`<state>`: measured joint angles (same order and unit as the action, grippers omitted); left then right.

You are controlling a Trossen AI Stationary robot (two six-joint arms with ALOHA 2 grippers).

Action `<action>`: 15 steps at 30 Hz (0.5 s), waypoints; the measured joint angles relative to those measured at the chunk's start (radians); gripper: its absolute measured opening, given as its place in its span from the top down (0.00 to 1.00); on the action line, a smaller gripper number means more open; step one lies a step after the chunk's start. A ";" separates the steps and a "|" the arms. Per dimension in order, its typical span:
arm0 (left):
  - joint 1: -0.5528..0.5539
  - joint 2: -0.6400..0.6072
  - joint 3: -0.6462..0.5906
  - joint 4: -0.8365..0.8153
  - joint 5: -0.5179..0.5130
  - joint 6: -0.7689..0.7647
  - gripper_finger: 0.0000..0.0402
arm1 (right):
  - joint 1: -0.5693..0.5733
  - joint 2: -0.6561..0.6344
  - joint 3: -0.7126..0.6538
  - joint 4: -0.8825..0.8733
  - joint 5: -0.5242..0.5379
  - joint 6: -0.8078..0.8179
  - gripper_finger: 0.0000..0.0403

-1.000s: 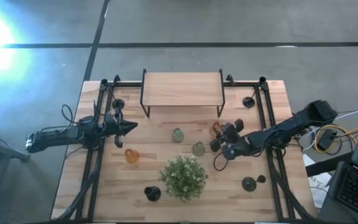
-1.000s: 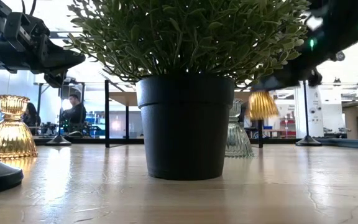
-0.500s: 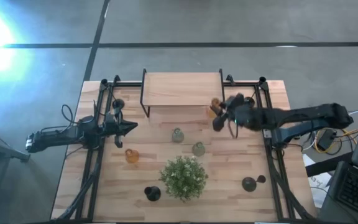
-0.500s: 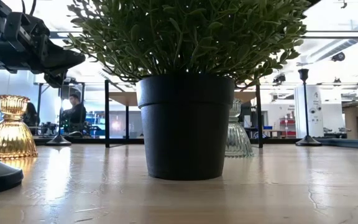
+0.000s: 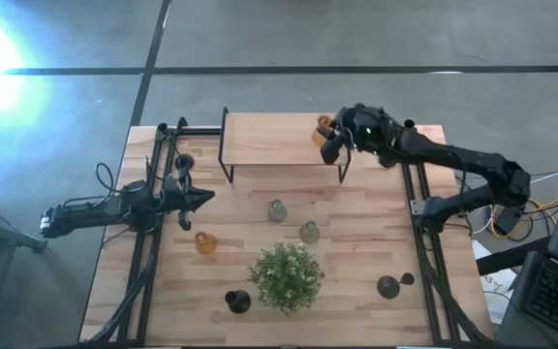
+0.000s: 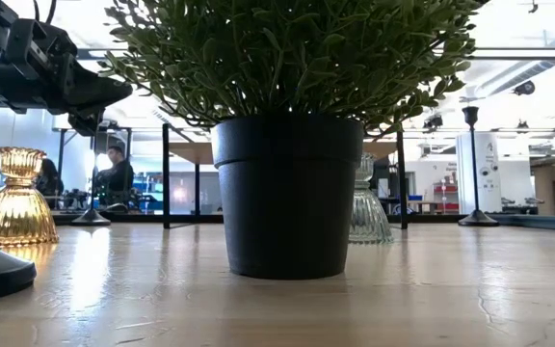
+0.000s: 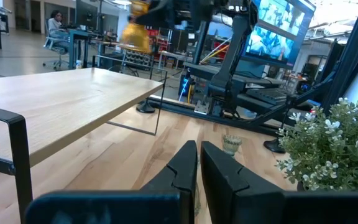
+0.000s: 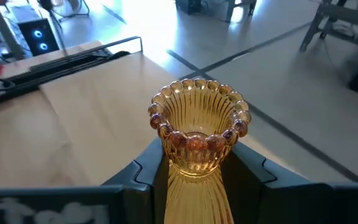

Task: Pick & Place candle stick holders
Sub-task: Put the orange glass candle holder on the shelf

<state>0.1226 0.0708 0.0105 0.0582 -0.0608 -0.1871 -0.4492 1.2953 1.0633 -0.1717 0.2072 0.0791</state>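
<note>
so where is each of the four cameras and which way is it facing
High view: overhead, looking straight down; both arms show, right gripper over the wooden shelf.
Low view: at table height, facing the potted plant; left arm at upper left.
Left wrist view: behind the shut left gripper, facing the shelf.
Right wrist view: above its gripper, which holds an orange glass candle stick holder.
The high and left wrist views also show that holder.

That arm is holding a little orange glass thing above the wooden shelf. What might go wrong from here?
The right end effector grips the orange glass candle stick holder only by its narrow neck, so the holder might slip or tilt. It hangs near the right end of the raised shelf; set down too close to the edge, it may tip off.
</note>
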 joint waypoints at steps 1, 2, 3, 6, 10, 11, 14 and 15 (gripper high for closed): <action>0.000 0.000 0.000 0.000 0.000 0.000 0.94 | -0.018 0.020 0.014 0.000 -0.009 -0.009 0.73; 0.000 0.000 0.000 0.000 0.000 0.000 0.94 | -0.035 0.040 0.029 0.000 -0.020 -0.012 0.73; 0.000 0.000 0.000 0.000 0.000 0.000 0.94 | -0.051 0.058 0.040 0.005 -0.030 -0.013 0.73; 0.000 0.000 0.000 0.000 0.000 0.000 0.94 | -0.089 0.110 0.065 0.036 -0.069 -0.028 0.73; 0.000 0.000 0.000 0.000 0.000 0.000 0.94 | -0.125 0.168 0.078 0.122 -0.086 -0.052 0.73; 0.000 0.000 0.000 0.000 0.000 0.000 0.94 | -0.133 0.181 0.077 0.148 -0.088 -0.053 0.73; 0.000 0.000 0.000 0.000 0.000 0.000 0.94 | -0.154 0.210 0.063 0.216 -0.087 -0.053 0.73; 0.000 0.000 0.000 0.000 0.000 0.000 0.94 | -0.159 0.218 0.058 0.232 -0.083 -0.048 0.73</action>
<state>0.1226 0.0711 0.0102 0.0579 -0.0608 -0.1871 -0.6080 1.5128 1.1213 0.0602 0.1243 0.0313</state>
